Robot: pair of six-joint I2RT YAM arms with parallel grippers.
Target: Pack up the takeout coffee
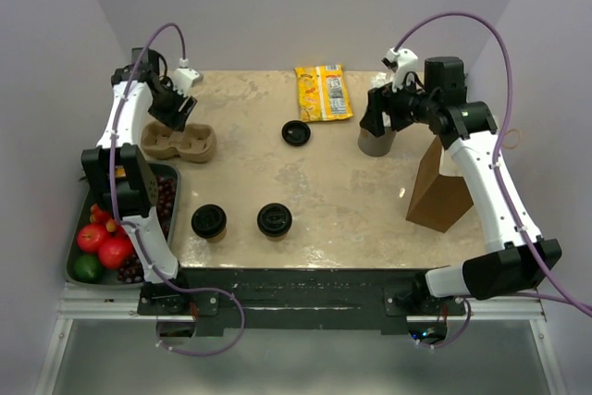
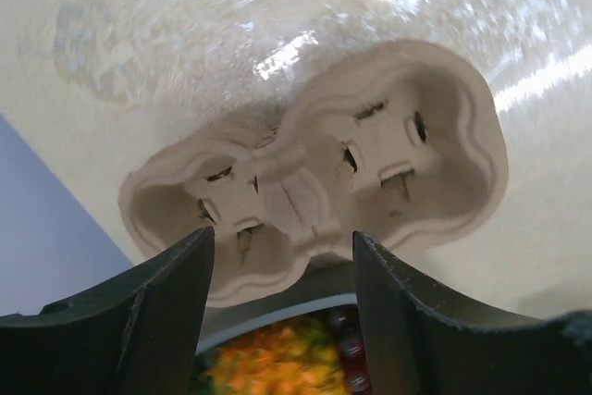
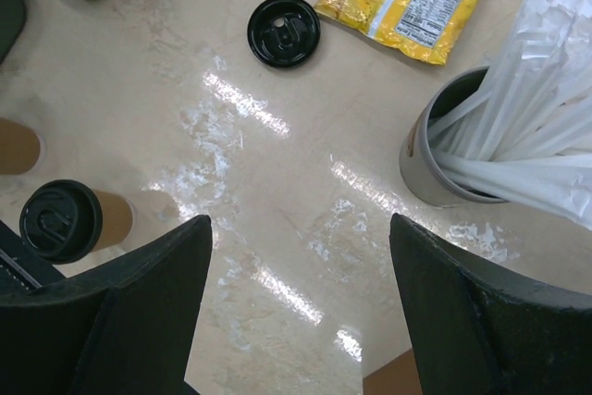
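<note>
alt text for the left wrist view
An empty moulded cardboard two-cup carrier lies on a glossy beige table, framed between the open black fingers of the left gripper. A grey tray rim and blurred fruit show below.

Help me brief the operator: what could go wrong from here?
The left gripper hangs open over the near rim of the cardboard carrier, which lies beside the fruit tray; a poor pinch could tip it or shove it onto the fruit. The right gripper hangs open next to the cup of straws; a careless swing might topple it.

Pale lilac walls (image 1: 277,6) enclose beige marbled table (image 1: 351,201); glossy top, bright glare streaks.
</note>
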